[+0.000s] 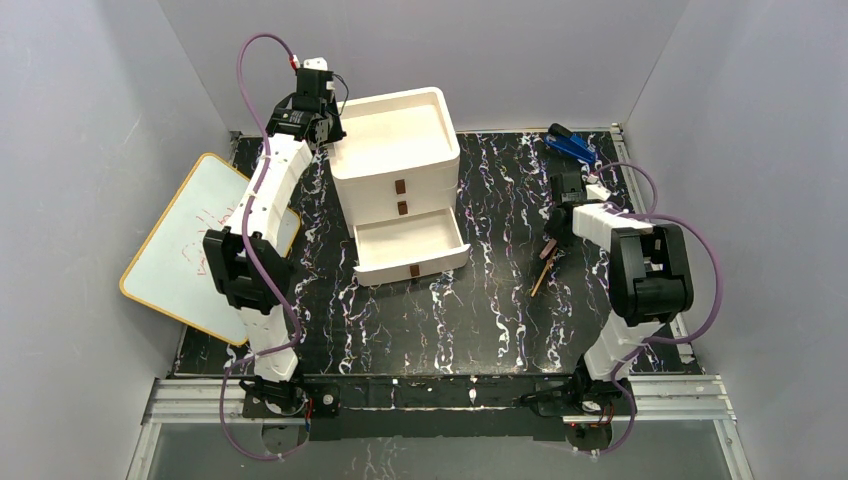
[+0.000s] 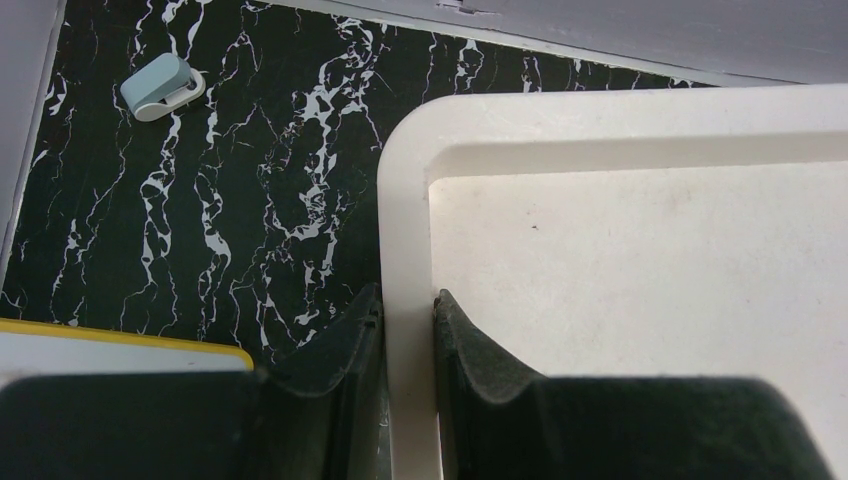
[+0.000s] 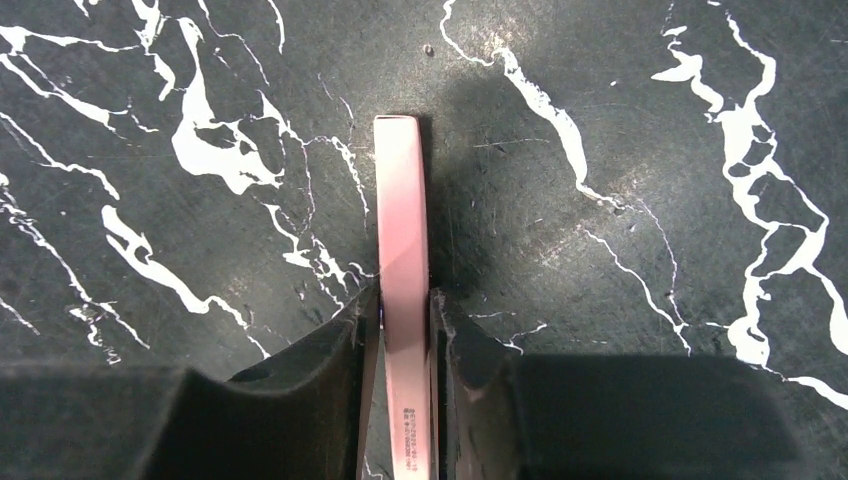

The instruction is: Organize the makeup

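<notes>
Pink stick [image 3: 402, 200] clamped in the right hand [image 3: 405, 300]; left hand [image 2: 408, 305] clenched on the white drawer unit [image 2: 405, 200].

Both dark pads of the right hand press the sides of the thin stick, whose pale pink end points out ahead over the black marbled tabletop [image 3: 620, 130]; whether it touches that surface cannot be told. From above, its pinkish end shows at the right-hand side of the tabletop, well apart from the unit. The left hand straddles the raised edge of the unit's top tray at its far left corner, one finger outside, one inside. The bottom drawer [image 1: 412, 268] stands pulled out. A blue stapler-like object [image 1: 570, 145] lies at the far right, a yellow-edged whiteboard [image 1: 190, 250] leans at the left, and a small grey-blue object [image 2: 162, 87] lies beyond the left hand.
</notes>
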### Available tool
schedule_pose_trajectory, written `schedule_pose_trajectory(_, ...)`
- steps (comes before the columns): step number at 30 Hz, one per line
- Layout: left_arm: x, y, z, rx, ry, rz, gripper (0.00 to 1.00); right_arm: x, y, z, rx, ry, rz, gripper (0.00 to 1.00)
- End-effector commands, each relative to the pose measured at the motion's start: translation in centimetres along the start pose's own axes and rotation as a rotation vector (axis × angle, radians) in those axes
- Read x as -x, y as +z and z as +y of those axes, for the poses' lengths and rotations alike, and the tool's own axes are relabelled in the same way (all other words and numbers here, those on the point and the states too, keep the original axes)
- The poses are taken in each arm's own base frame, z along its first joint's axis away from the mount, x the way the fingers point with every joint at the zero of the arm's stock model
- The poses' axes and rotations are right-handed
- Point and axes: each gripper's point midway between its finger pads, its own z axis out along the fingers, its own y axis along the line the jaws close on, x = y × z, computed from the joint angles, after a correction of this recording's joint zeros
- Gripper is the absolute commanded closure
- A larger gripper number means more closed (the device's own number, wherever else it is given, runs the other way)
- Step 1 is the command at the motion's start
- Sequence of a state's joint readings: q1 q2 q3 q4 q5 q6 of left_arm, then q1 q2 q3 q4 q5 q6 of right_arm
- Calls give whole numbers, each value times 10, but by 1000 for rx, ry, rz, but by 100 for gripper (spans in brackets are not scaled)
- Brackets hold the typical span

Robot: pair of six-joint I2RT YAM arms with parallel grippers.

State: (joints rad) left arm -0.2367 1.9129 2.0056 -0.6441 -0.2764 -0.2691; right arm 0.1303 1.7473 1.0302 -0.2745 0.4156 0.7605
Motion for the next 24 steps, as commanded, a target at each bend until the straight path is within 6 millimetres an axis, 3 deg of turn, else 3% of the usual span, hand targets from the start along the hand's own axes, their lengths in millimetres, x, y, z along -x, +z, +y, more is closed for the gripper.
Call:
schedule_pose_trajectory(1,-121,17,9,15,108,438,100,-1,8,-1,-2,2,-6,68)
schedule_pose_trajectory(6,-119,17,10,18,109,434,100,4,6,2,8,-1,-19,77)
schedule_pose_trajectory(10,-119,18,8,14,105,435,100,21,-14,11,25,-20,-63,80)
schedule_pose_trajectory(18,-117,19,3,-3,85,433,100,50,-93,69,181,-81,-199,84)
schedule_pose_trajectory(21,-116,19,3,-1,85,432,100,46,-126,98,255,-121,-226,84)
schedule_pose_trajectory(24,-116,18,4,0,84,430,100,28,-161,132,342,-172,-235,86)
